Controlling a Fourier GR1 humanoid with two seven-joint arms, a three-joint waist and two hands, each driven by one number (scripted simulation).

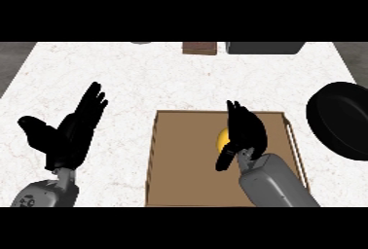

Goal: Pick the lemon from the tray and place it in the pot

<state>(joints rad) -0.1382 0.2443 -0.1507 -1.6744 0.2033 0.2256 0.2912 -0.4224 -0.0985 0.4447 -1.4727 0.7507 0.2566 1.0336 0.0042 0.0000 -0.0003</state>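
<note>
Single view, from robot's head, looking steeply down at white counter [179,73]. Close range: brown tray [187,185] fills lower centre, forearms enter from lower edge. Counter's far edge near top, black pot [341,121] cut off at right.

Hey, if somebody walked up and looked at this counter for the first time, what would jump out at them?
Most likely the right hand over the brown tray at the centre, partly hiding the yellow lemon beside it. The black pot sits at the right edge of the counter. The left hand rests open on the left, fingers up.
</note>
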